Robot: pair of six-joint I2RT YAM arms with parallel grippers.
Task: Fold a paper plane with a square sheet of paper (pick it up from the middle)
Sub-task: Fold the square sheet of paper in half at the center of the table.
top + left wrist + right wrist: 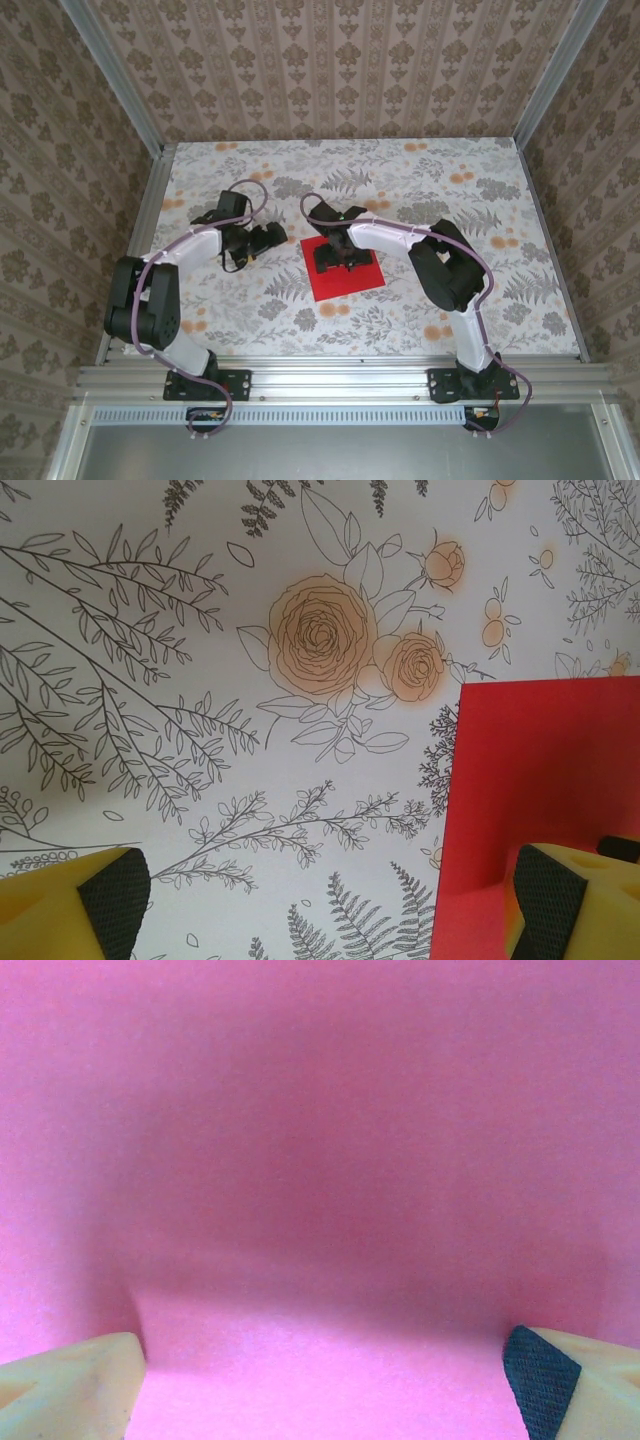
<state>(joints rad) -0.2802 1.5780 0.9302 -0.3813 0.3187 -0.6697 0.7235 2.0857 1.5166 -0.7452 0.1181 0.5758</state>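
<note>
The square sheet of paper (352, 280) is bright red and lies flat on the flowered table, just right of centre. My right gripper (338, 256) hangs low over its far half, open. In the right wrist view the paper (320, 1160) spans the whole picture, with a soft shadow across it. There the right gripper (325, 1385) has its fingertips (70, 1385) wide apart. My left gripper (262, 240) stands open just left of the sheet. In its own view the left gripper (330, 910) has one fingertip (550, 900) over the paper's (545, 780) left edge. A paper plane is out of view.
The table top (450, 200) carries a grey fern and orange rose print. Aluminium rails run along the front edge (340, 372) and the left side (150, 200). Wallpapered walls close in the back and both sides.
</note>
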